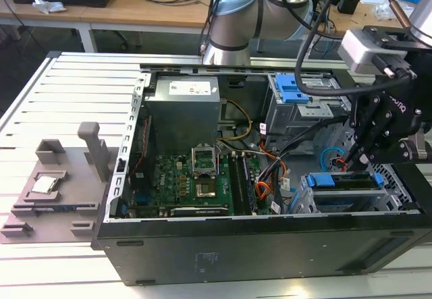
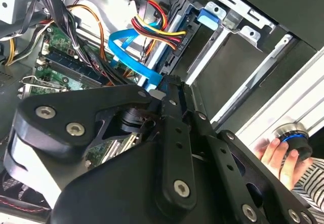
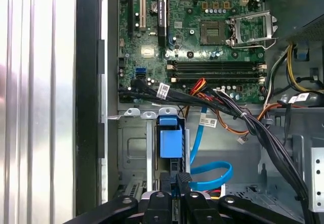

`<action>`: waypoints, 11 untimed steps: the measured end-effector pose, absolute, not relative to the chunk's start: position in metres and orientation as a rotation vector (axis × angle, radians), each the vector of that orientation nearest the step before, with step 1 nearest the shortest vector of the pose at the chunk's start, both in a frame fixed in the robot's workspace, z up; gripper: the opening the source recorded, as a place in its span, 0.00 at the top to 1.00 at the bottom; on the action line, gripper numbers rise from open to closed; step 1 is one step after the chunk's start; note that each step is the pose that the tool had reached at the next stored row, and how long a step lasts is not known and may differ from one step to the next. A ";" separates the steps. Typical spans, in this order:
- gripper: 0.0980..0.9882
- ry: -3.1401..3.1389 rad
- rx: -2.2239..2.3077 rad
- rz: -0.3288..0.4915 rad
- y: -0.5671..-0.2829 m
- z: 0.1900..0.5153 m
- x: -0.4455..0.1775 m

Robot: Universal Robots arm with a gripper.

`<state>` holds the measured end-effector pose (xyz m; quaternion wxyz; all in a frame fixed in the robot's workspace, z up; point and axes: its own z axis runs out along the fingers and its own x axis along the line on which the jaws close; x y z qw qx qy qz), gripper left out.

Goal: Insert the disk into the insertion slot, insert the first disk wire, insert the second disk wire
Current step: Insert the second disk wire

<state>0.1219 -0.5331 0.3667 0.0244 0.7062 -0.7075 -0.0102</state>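
Trouble here would most likely start at the connector. In the exterior view the gripper [image 1: 354, 158] hangs at about three o'clock from the motherboard [image 1: 196, 177], just above the insertion slot [image 1: 308, 199]. The disk [image 1: 341, 181] already sits in that slot, its blue carrier showing. In both wrist views the jaws look pressed together on the end of the blue wire [image 3: 215, 176], which loops away beside the carrier's blue tab [image 3: 170, 138]. That end is largely hidden by the fingers, so the hold is a reading, not a certainty.

If the plug meets the disk's port tilted or off-line, it could jam, bend the port or slide in the pinch. The flat wire loops tightly and could kink or pull the plug askew. A black cable bundle [image 3: 243, 120] and the red and orange wires [image 2: 152, 24] lie near and could snag the arm. A person's hand [image 2: 276, 155] rests on a blue-ringed knob [image 2: 295, 135] outside the case.
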 end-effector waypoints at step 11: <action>0.93 -2.189 2.185 -0.032 -0.533 0.356 0.122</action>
